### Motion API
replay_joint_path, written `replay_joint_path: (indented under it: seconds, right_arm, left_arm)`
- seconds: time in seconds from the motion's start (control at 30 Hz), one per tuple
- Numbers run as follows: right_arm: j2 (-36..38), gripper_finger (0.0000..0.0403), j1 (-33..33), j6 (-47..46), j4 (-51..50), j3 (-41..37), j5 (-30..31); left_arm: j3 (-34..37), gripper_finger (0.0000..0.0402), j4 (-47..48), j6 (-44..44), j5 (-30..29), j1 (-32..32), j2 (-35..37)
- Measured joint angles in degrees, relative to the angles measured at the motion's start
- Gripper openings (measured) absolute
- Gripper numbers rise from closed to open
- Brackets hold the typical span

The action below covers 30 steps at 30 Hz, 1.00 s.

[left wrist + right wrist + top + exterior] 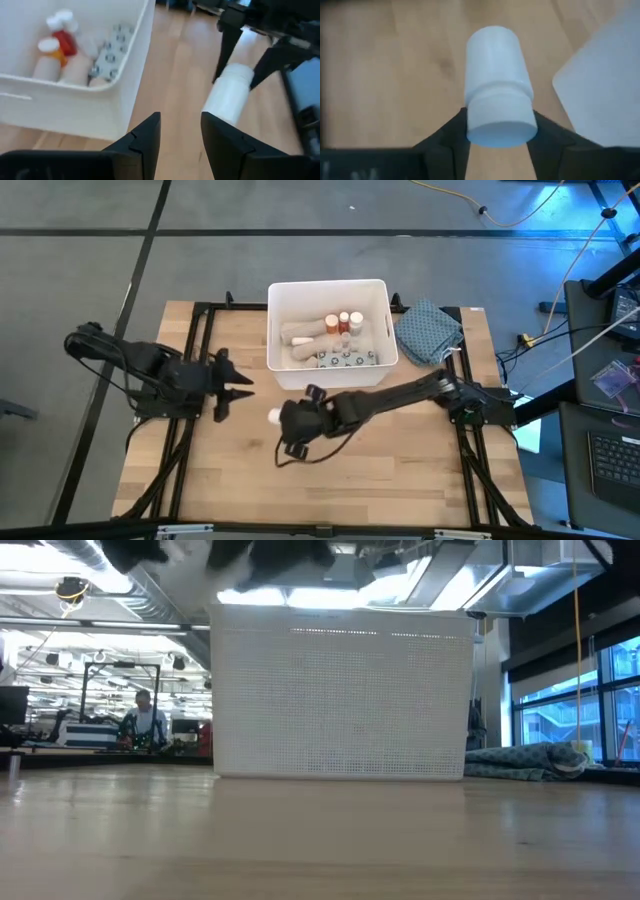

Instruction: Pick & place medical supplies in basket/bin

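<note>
Pale butcher-block planks covered the table (380, 470), framed by a black rail, with grey floor around it and a bright workshop showing beyond in the low view. Most of the job looked done: the white tub (328, 292) at the far middle of the table already held two beige rolls (305, 335), a pair of white-capped red and orange bottles (350, 321) and a flat grey dotted packet (345, 359) lying along its near wall. As far as the pictures showed, one item remained outside, a white bottle (497, 107), and no other supply lay loose on the wood; the blue-grey patterned cloth (430, 330) sat crumpled just beside the tub's right side and was not part of the load. The right gripper (283, 418) had its fingers pinched on that white bottle, gripping it at the narrower cap end with the wider body pointing away, above the boards just in front of the tub's near left corner. The bottle was plain, smooth, opaque white plastic, cylindrical with a stepped collar, and unlabelled on the sides visible. By my reading, what was left was passing it to the left gripper, then carrying it over the rim and letting go. The left gripper (238, 390) was moving near the table's left, holding nothing, its fingers (145, 140) parted a little and aimed toward the held bottle.
</note>
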<state>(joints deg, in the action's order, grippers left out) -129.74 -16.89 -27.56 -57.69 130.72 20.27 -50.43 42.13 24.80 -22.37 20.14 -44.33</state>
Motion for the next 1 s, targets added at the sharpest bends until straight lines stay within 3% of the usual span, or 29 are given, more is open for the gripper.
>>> replay_joint_path:
  seconds: [0.2,0.3,0.47,0.67,0.83,1.0]
  right_arm:
    - [7.1,0.0153,3.0,-2.7,-3.3,0.3,-3.8]
    - [8.5,0.0153,4.6,-1.9,-3.9,2.1,-7.3]
    - [8.9,0.0153,6.0,-0.5,-8.4,4.2,-14.7]
    - [8.8,0.0153,5.7,-0.5,-8.7,4.2,-15.4]
    - [8.8,0.0153,4.5,-0.6,-6.0,4.2,-15.5]
    - [8.8,0.0153,3.3,-0.6,-3.8,4.2,-15.5]
  left_arm:
    - [-2.8,0.0134,-1.9,-0.1,-1.6,-0.1,3.7]
    - [-3.2,0.0134,-3.7,-5.1,-1.9,-0.1,3.9]
    - [-3.1,0.0152,-9.4,-11.5,5.6,0.0,2.4]
    - [-3.1,0.0205,-11.2,-10.7,14.6,0.0,-2.5]
    - [-3.1,0.0239,-11.0,-8.2,16.0,0.1,-7.9]
    - [-3.1,0.0244,-11.8,-7.1,16.0,0.0,-12.0]
